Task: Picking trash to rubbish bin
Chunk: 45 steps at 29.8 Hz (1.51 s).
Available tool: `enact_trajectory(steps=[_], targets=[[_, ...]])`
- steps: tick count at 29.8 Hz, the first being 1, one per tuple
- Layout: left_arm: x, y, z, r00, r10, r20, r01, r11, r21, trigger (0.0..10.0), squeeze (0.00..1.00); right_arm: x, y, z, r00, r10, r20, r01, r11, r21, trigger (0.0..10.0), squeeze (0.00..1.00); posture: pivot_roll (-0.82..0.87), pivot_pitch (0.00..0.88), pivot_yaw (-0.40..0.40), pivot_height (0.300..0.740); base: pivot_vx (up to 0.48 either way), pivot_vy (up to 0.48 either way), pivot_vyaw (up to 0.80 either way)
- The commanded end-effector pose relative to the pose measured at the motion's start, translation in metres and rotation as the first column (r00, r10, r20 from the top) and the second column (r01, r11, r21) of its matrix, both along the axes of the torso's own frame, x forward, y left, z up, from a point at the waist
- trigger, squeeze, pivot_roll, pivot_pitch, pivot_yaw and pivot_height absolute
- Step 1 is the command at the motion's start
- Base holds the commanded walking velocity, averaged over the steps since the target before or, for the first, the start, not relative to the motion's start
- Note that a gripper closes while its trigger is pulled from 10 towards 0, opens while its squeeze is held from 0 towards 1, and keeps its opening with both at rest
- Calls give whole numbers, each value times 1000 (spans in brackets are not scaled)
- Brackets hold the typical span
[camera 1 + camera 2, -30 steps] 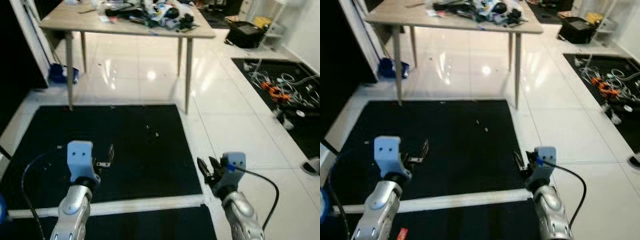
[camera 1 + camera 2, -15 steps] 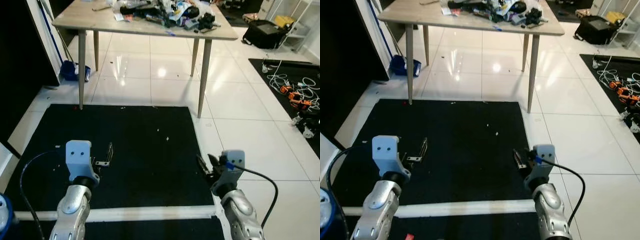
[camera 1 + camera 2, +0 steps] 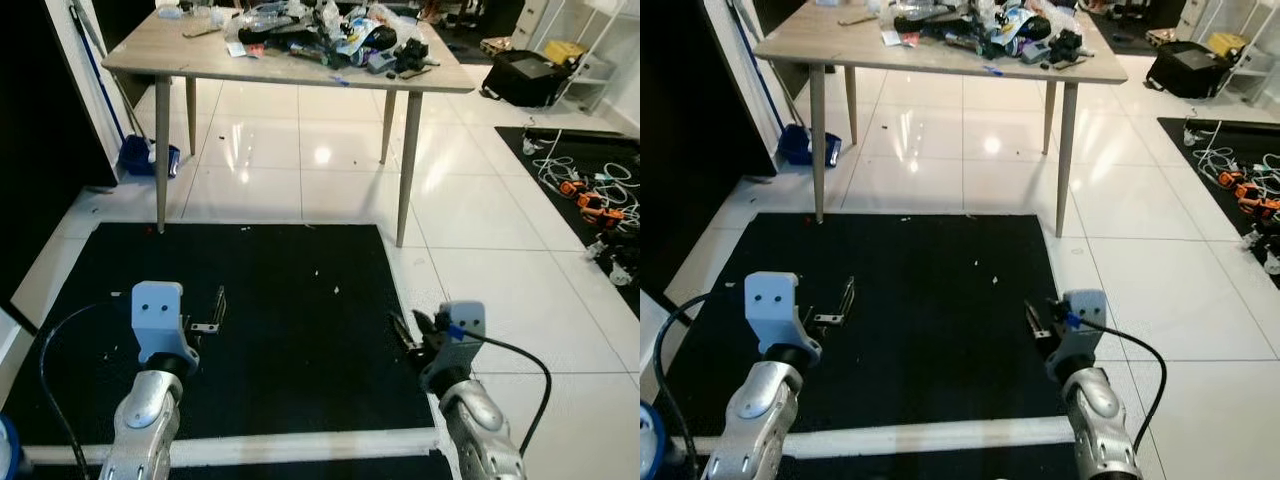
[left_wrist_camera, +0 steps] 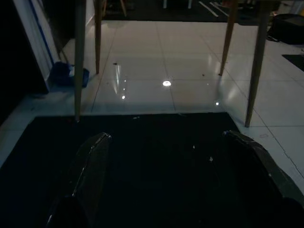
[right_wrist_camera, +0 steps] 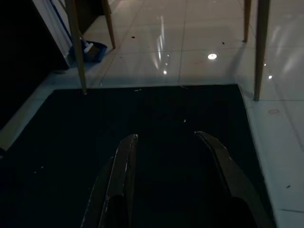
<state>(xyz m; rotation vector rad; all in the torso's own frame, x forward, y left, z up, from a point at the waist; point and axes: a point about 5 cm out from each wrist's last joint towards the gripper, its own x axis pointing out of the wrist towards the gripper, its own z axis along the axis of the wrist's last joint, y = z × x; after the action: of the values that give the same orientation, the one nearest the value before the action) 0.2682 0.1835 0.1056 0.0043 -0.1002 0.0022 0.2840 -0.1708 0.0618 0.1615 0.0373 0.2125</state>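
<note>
While the robot stands at the near edge of the black mat (image 3: pixel 260 320), both arms reach out low in front of it with nothing in them. The left gripper (image 3: pixel 216 312) hangs over the left part of the mat with its two fingers spread wide, and the left wrist view shows a big gap between them. The right gripper (image 3: pixel 408 335) hangs over the right edge of the mat, just by the white floor tiles (image 3: pixel 500 230), and its fingers are open too, but not as wide. In the last second the whole picture has slid and turned, so the camera has moved, not the things. The bench (image 3: pixel 290 62) now sits more square ahead, and the far edge of the mat has dropped lower in the view. I think the robot has turned to face the bench and is lining up to walk toward it. The trash (image 3: pixel 330 30) is a messy pile of wrappers and dark bits on top of the bench, well away from both grippers. A few tiny white crumbs (image 3: pixel 318 272) lie on the mat. A blue dustpan (image 3: pixel 135 157) rests on the floor by the left bench leg. Cables (image 3: pixel 590 195) lie on another dark mat far to the right. Nothing has been picked up yet.
</note>
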Motion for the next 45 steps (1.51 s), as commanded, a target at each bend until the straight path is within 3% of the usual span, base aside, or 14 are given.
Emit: enact_trajectory(steps=[1, 20, 32, 45], targets=[[-2, 1, -6, 1000, 6, -23, -6, 1000, -4, 10000, 0, -2, 0, -4, 1000, 4, -15, -4, 1000, -5, 10000, 0, 15, 121, -37, 740, 255, 0, 0], [-6, 1, -9, 1000, 3, -26, -4, 1000, -7, 10000, 0, -3, 0, -5, 1000, 12, -11, -12, 1000, -11, 10000, 0, 7, 112, -40, 740, 254, 0, 0], [0, 6, -4, 1000, 7, -17, -7, 1000, 6, 10000, 0, -2, 4, -4, 1000, -2, -3, 2, 1000, -1, 10000, 0, 20, 123, -40, 740, 253, 0, 0], [-5, 8, -8, 999, 41, -22, -41, 999, -2, 10000, 0, 14, 12, 17, 997, 40, 67, -39, 999, -14, 10000, 0, 9, 130, -72, 740, 253, 0, 0]])
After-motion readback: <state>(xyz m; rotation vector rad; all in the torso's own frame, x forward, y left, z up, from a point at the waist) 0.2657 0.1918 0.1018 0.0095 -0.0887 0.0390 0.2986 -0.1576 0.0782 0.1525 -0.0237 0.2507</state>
